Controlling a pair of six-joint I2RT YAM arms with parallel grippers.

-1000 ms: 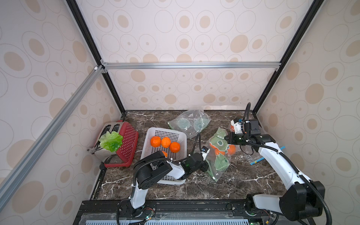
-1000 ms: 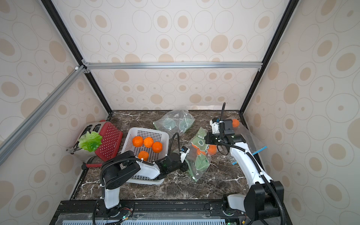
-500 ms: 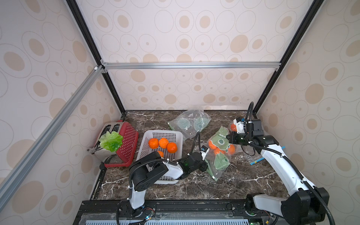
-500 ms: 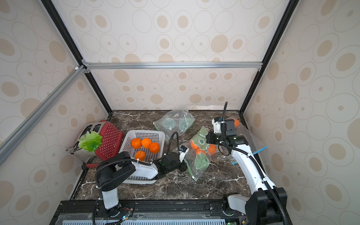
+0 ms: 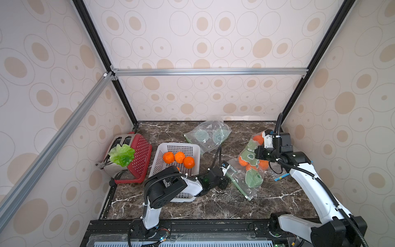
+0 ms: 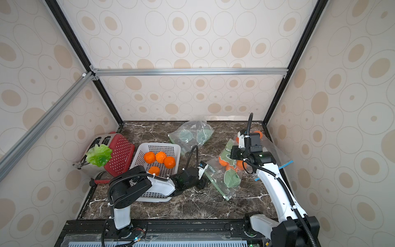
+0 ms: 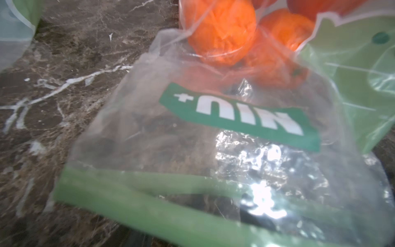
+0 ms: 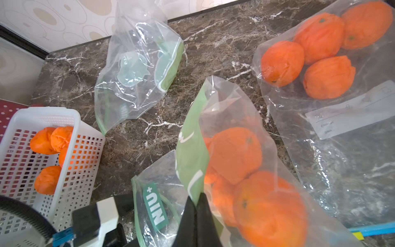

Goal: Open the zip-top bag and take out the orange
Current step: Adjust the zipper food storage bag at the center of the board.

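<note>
The zip-top bag (image 5: 249,173) (image 6: 229,177), clear with green print, lies right of the table's middle and holds several oranges (image 5: 242,161) (image 8: 235,154). My right gripper (image 5: 257,153) (image 8: 196,196) is shut on a green fold of the bag's upper part and holds that end up off the table. My left gripper (image 5: 225,176) (image 6: 202,174) stands open, low on the table at the bag's zip end. In the left wrist view the green zip strip (image 7: 149,205) crosses close in front and hides the fingers. Its two lips are parted.
A white basket (image 5: 177,147) with several oranges (image 5: 179,158) stands left of the bag. An empty bag (image 5: 207,135) lies at the back. Another clear bag of oranges (image 8: 320,53) lies by the right wall. A red toaster (image 5: 139,154) with lettuce (image 5: 121,155) is far left.
The right gripper has drawn the bag's raised end and its oranges slightly to the right. The left gripper has stayed open at the zip end.
</note>
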